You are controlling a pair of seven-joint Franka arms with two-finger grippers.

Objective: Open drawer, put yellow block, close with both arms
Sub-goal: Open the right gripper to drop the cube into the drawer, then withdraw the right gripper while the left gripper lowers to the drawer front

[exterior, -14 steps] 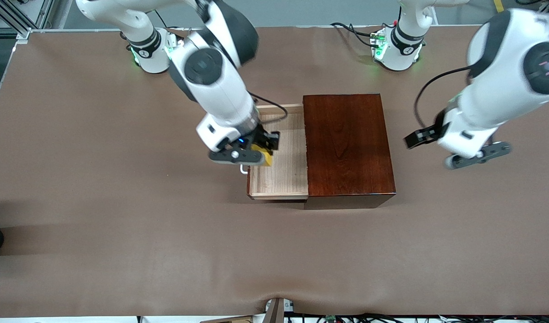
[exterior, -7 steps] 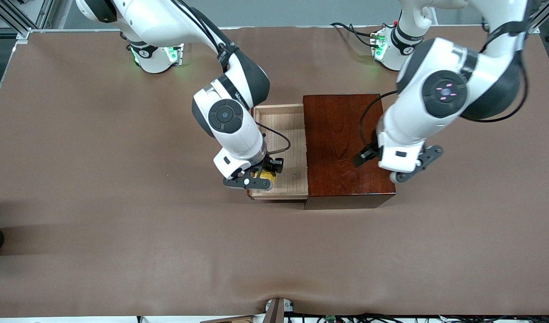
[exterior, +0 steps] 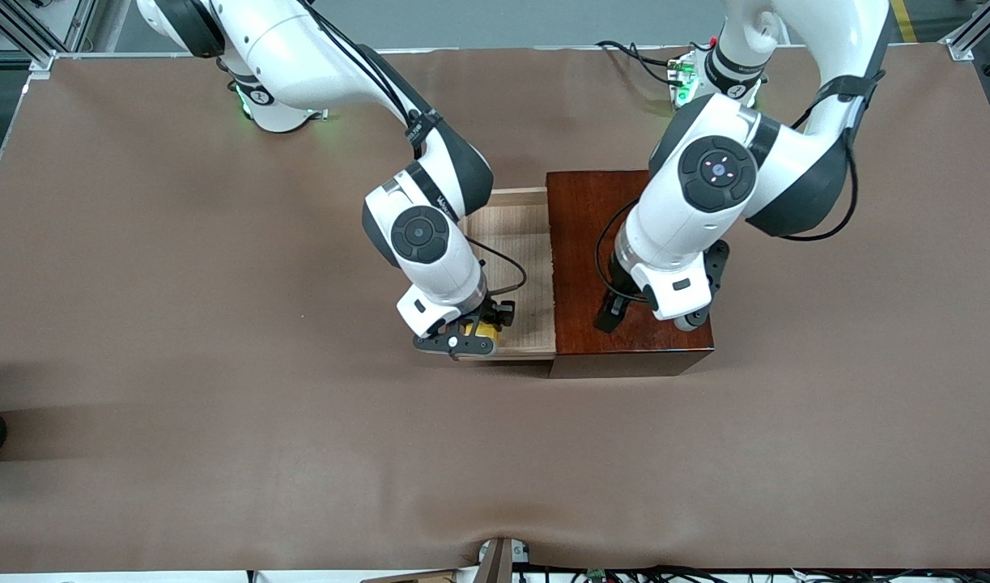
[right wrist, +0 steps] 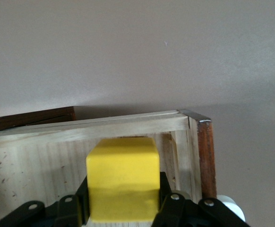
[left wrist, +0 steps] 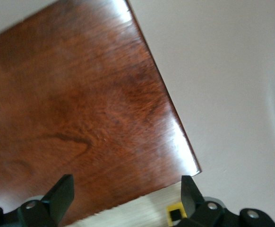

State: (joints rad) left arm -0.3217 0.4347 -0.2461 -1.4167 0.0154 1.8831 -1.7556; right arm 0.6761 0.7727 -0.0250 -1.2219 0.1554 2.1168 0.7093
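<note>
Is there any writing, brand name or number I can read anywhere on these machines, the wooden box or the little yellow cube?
None can be read.
Right arm: a line of small white lettering on its black band, too small to read.
Base rings of both arms: a small white mark on each, not legible.
Wooden box, drawer and yellow block: no text or labels in view.

You're looking at a box [exterior: 624, 259] of glossy, dark reddish wood with a visible grain, its polished top catching the light, while the drawer [exterior: 527, 243] has a pale, matt, unvarnished wood floor and rails. The yellow block [right wrist: 122, 182] looks smooth and matt, like plastic or painted wood. Under it all, the brown surface [exterior: 219, 405] is matt and slightly rippled like cloth, and the arms [exterior: 430, 243] wear glossy white shells with black bands.
</note>
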